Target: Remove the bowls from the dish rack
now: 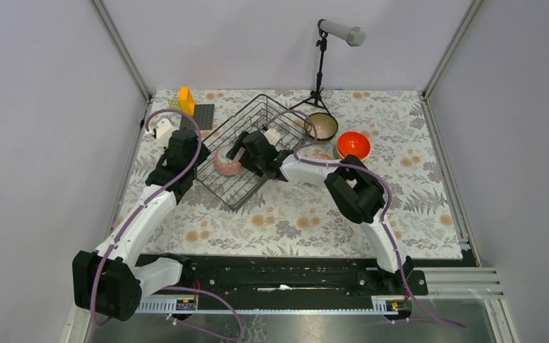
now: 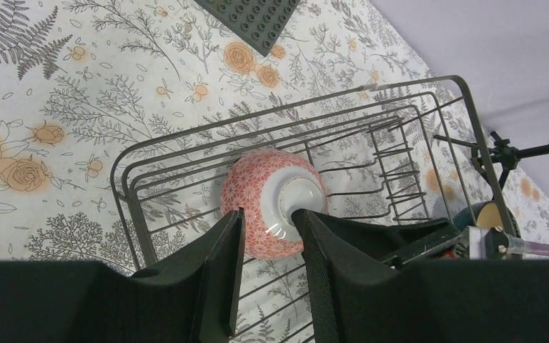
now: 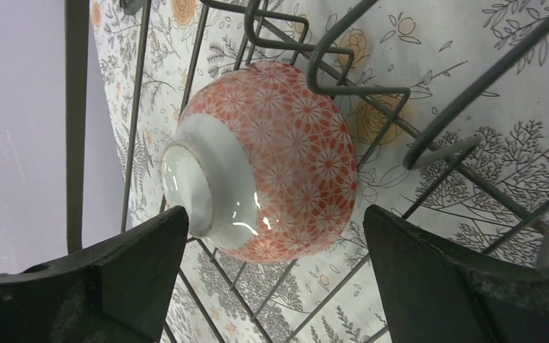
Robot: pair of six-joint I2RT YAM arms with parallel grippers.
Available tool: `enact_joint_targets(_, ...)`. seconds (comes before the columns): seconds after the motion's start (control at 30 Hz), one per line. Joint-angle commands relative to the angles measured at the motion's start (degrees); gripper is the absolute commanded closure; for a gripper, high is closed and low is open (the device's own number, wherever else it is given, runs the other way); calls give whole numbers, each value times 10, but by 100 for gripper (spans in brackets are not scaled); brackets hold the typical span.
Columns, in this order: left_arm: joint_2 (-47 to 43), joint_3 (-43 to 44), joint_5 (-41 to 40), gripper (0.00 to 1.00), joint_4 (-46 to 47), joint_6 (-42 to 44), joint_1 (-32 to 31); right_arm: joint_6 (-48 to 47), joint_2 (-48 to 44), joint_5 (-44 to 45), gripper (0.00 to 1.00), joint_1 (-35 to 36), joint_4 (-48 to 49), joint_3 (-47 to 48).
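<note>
While both arms reached forward from the near edge of the table [image 1: 293, 221], only one bowl lay inside the dish rack [image 1: 246, 189]. The right gripper [image 3: 275, 214] stood widely apart, one finger on each side of the pink patterned bowl [image 3: 271, 157], and I could see no contact between the fingers and the bowl. I judge it was placed like this so that the jaws could shut across the round body.

The left gripper [image 2: 268, 214] hung at the left side of the rack with its fingers only a little apart and nothing between them. It pointed at the white foot of the same bowl, probably to support or guard it, but I could not tell if it touched.

The bowl lay on its side on the rack floor, in the part nearer to the left arm, with its foot turned toward the back wall. The upright tines were beside it, so a lift would need care.

Beyond the rack, on the right, a teal bowl [image 1: 322, 126] and an orange bowl [image 1: 353, 145] stood upright on the table, close together and already unloaded. In the far left corner lay a dark studded plate [image 1: 201, 114] with a yellow-orange block [image 1: 186, 100] just beside it.
</note>
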Motion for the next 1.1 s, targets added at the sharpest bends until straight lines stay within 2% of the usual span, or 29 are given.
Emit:
enact_joint_targets(0.0, -28, 6, 4, 59, 13, -6, 3, 27, 20, 36, 0, 4, -18, 38)
enact_joint_targets(0.27, -65, 2, 23, 55, 8, -10, 3, 39, 43, 25, 1, 4, 12, 43)
enact_joint_targets(0.5, -62, 1, 32, 55, 8, -14, 3, 51, 21, 34, 17, 4, 68, -5)
enact_joint_targets(0.7, -71, 0, 35, 54, 7, -16, 3, 55, 18, 37, 15, 4, 87, -14)
enact_joint_targets(0.93, -81, 2, 41, 54, 3, -14, 3, 42, -23, 59, 27, 4, 125, -59)
enact_joint_targets(1.07, -85, 4, 42, 54, -1, -14, 3, 16, -56, 65, 38, 4, 138, -82)
